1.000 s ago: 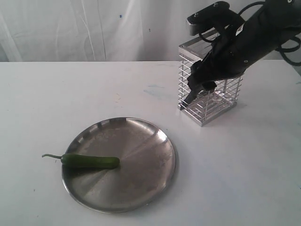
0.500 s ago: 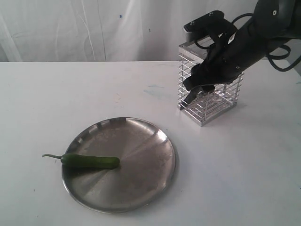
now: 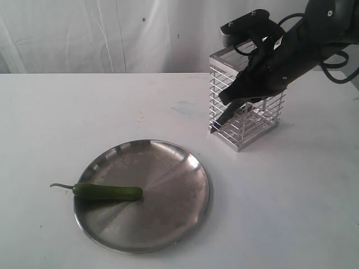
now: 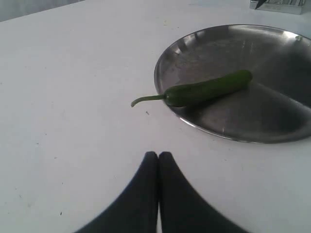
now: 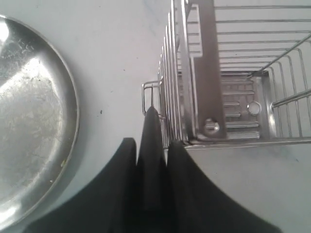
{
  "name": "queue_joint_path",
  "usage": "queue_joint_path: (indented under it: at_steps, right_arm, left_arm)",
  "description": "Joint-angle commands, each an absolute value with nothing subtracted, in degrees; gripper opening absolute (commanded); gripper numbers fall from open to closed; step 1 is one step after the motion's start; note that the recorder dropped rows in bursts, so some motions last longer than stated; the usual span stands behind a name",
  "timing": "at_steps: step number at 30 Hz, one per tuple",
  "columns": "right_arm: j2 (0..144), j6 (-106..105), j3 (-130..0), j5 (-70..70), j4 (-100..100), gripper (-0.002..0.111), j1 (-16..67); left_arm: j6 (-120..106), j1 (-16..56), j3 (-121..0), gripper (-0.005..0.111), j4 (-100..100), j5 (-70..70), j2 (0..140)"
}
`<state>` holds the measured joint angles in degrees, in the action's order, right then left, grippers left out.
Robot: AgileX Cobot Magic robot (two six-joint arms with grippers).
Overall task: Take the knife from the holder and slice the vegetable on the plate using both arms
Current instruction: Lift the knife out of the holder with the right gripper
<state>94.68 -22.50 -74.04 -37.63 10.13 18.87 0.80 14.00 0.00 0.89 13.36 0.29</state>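
The right arm [image 3: 305,47] comes in from the right side of the exterior view and bends down over the holder [image 3: 245,101]. Its right gripper [image 5: 151,145] points steeply down at the outer wall of the holder, on the side that faces the plate [image 3: 168,224]. In the right wrist view the two black fingers [image 5: 127,160] are pressed together on a dark narrow thing between them, which is the knife [image 5: 151,145]. Its tip lies just beside the wire bars of the holder, outside the basket. In the exterior view the dark point of the knife reaches down near the lower corner of the holder, close to the table [image 3: 291,202].

The holder is directly in front of this gripper, touching or almost touching the fingers; I cannot tell which. The plate is to one side of the gripper, well apart from the holder.

The left gripper [image 4: 158,160] is low over the white table, and its fingers are closed together with nothing between them. Ahead of it lies the vegetable [image 4: 206,89], near but not touching. The chili rests on the edge of the plate, and its thin stem hangs over the rim to the table side.
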Motion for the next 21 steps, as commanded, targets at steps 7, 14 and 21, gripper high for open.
queue_joint_path:
  at_steps: [7,14,21]
  right_arm:
    - [86.24,-22.34,-74.21,-39.47,10.28,0.008,19.10]
    - [80.83,-21.13,-74.21,-44.17,10.43,0.003,19.10]
    - [74.80,-18.77,-74.21,-49.28,11.45,0.000,19.10]
  left_arm:
    - [1.21,13.80,0.00,0.000,0.68,13.29,0.00]
    - [1.21,13.80,0.00,0.000,0.68,13.29,0.00]
    - [1.21,13.80,0.00,0.000,0.68,13.29,0.00]
